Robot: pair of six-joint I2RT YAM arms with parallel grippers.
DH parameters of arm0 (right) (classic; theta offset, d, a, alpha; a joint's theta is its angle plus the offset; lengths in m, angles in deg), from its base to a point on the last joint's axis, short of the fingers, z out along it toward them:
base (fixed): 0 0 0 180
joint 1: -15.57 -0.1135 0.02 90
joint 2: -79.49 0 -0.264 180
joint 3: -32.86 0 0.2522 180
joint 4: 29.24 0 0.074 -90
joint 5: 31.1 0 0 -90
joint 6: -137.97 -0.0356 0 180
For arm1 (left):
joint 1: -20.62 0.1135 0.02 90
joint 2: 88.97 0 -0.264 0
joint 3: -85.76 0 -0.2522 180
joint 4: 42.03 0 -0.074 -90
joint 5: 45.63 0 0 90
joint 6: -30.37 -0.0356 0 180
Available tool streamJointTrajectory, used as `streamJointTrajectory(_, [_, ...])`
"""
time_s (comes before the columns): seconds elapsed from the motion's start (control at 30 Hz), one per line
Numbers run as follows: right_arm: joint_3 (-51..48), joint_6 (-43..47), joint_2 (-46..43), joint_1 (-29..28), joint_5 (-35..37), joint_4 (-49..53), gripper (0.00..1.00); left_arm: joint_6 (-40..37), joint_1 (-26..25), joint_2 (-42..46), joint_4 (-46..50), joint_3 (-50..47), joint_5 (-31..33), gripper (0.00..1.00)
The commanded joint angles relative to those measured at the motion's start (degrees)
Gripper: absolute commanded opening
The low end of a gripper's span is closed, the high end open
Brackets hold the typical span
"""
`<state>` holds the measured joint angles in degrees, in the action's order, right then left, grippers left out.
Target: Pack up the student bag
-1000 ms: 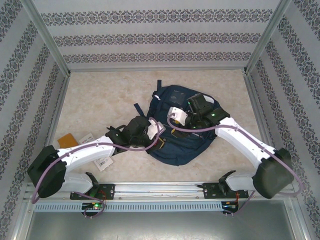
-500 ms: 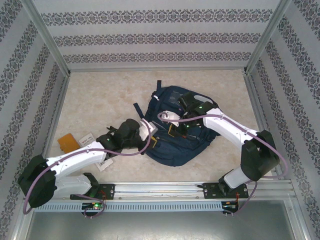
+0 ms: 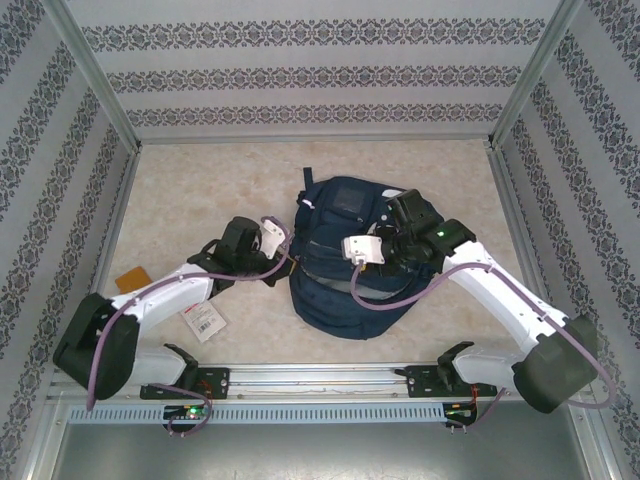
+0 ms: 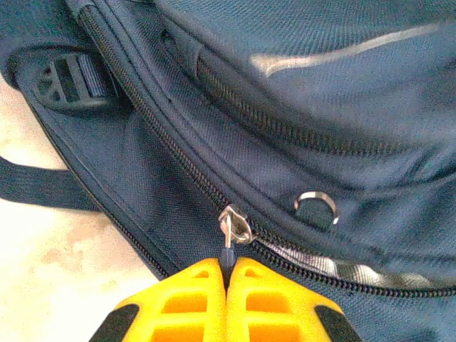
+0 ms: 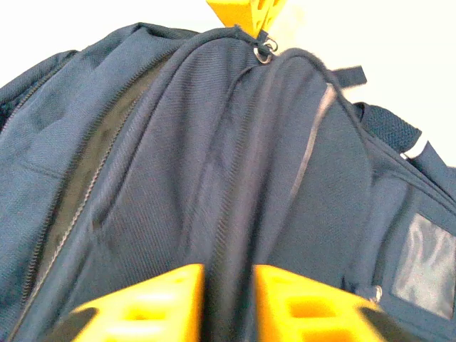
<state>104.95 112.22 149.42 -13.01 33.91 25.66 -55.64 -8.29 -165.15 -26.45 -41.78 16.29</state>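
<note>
Nearest the arm bases, a white label (image 3: 205, 320) and an orange card (image 3: 129, 279) are lying on the worktop (image 3: 200, 190) by the left arm, apart from the backpack (image 3: 335, 300). Just beyond them the backpack is resting flat at the middle of the worktop, with both arms reaching onto it. At its left edge the left fingers (image 4: 246, 285) are pressing fully together on the tab of the zip pull (image 4: 234, 226). Past the slider the teeth are gaping and pale lining is showing. Farther in, on top of the backpack, the right fingers (image 5: 189, 285) are standing slightly apart with a ridge of navy fabric between them. They are apparently pinching it, though that picture is blurred.

Judging from this, the main zip is being run along. The tab is thin and the grip is sitting at its very end, so a pull off the line of the teeth could be tugging it free. The loose lining is lying close to the slider and could be getting caught. If the pinch on the fabric is giving way, the whole backpack is going to be sliding rather than the zip.
</note>
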Motion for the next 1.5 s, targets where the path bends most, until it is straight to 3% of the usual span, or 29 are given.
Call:
streamJointTrajectory(0.0, [-0.8,-5.6,-0.7,-0.1,-3.3,1.3,0.32,1.6,-4.5,-0.2,1.6,2.4,-2.6,0.0])
streamJointTrajectory(0.13, [-1.5,-16.2,-3.8,-4.4,-3.5,-0.4,0.41,7.2,-8.7,3.7,-1.6,1.2,-2.7,0.0])
streamJointTrajectory(0.33, [-6.1,-32.4,-8.4,-14.3,12.1,-12.5,0.5,15.2,-13.1,6.7,-7.8,-0.2,-2.3,0.0])
streamJointTrajectory(0.47, [-9.1,-35.0,-8.2,-16.4,17.8,-15.5,0.58,17.5,-14.9,6.2,-10.5,0.1,-2.2,0.0])
streamJointTrajectory(0.57, [-11.5,-37.4,-7.5,-16.4,21.1,-17.4,0.58,18.0,-15.5,5.7,-10.8,0.7,-2.0,0.0])
streamJointTrajectory(0.7, [-13.8,-38.0,-5.7,-16.7,24.4,-19.7,0.49,17.8,-16.1,5.4,-11.3,0.7,-1.5,0.0])
streamJointTrajectory(0.73, [-13.8,-37.5,-5.2,-16.8,24.5,-19.6,0.42,17.5,-16.1,5.5,-11.0,0.8,-1.4,0.0])
streamJointTrajectory(0.83, [-13.2,-35.8,-4.7,-16.9,25.3,-18.6,0.05,15.7,-16.1,6.0,-9.5,0.8,-0.2,0.0])
streamJointTrajectory(0.87, [-13.2,-34.4,-5.2,-16.9,24.5,-18.5,0.0,14.4,-16.1,6.5,-8.3,0.8,0.9,0.0])
streamJointTrajectory(1.07, [-15.1,-16.7,-12.3,-15.5,12.8,-17.5,0.0,4.2,-13.9,10.6,-2.9,0.1,13.2,0.0])
streamJointTrajectory(1.27, [-15.3,-5.6,-15.2,-11.2,2.9,-14.7,0.0,1.3,-4.1,1.4,-1.1,5.4,8.7,0.0])
streamJointTrajectory(1.47, [-13.8,-3.4,-13.7,-10.0,-3.4,-13.0,0.0,0.2,2.1,-16.0,1.0,18.3,5.3,0.0])
